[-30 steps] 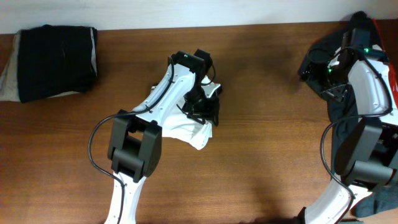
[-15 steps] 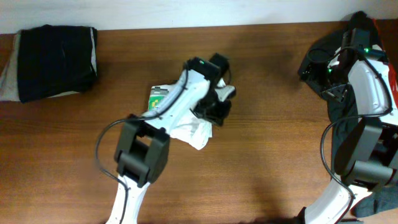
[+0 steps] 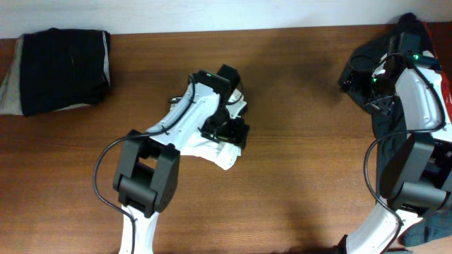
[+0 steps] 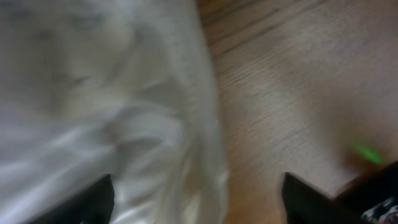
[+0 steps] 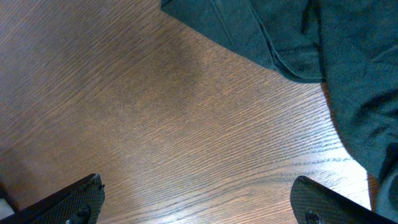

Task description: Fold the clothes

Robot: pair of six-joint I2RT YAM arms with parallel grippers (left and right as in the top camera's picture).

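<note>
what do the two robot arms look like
The left arm and the right arm match: white curved links between boxy black joint housings, a thin black cable looping beside each lower joint, a small green light near each wrist. The fingers are black.

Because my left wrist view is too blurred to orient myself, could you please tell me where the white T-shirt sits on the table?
Observer: The white T-shirt lies crumpled near the middle of the table, directly beneath the left claw.
Operator: Thank you; where is the right claw?
Observer: The right claw hangs open over bare wood at the table's right end, beside a dark garment.
</note>
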